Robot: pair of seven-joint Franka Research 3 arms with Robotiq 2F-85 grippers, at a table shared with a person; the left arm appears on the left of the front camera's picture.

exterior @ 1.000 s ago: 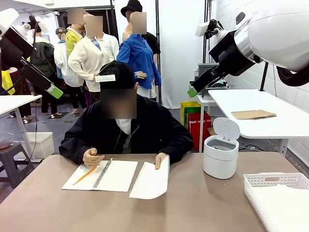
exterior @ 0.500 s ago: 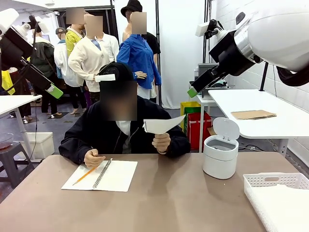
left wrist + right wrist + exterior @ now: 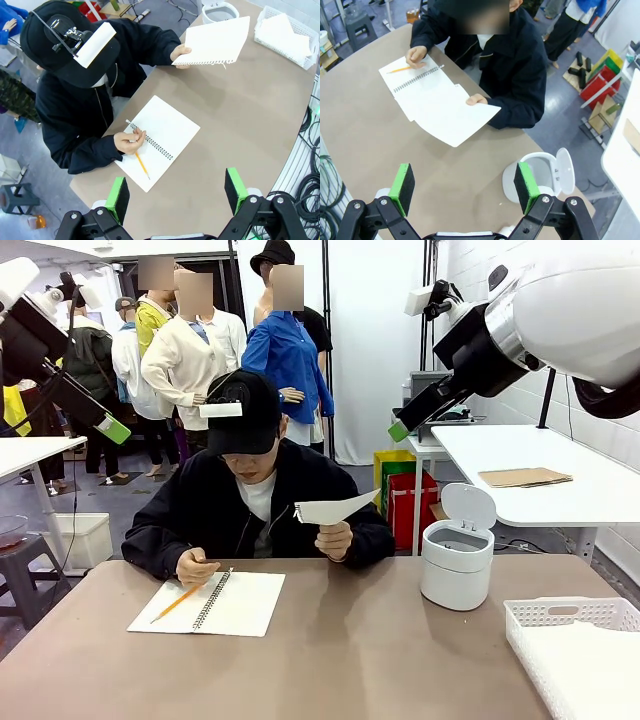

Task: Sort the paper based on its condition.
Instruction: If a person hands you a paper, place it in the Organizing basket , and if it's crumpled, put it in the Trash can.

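paper (image 3: 450, 117) is hanging in person's hand (image 3: 476, 100) at 11 o'clock from right gripper (image 3: 464, 172) | sitting nearer it than left gripper (image 3: 175, 177) | both standing wide apart, empty

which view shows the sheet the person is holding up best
The left wrist view: the sheet faces the camera, its ragged edge plain. The front view shows it nearly edge-on; the right wrist view shows its flat face, edge detail unclear.

The paper (image 3: 335, 508), held up right of the notebook (image 3: 245, 602), is seen as thin, matt white sheet, ragged along one edge. The notebook's spiral appears to be metal wire. The tabletop (image 3: 350, 670) is finished smooth, matt brown. The bin (image 3: 457, 570), farther right of the notebook, is made of smooth, faintly glossy white plastic.
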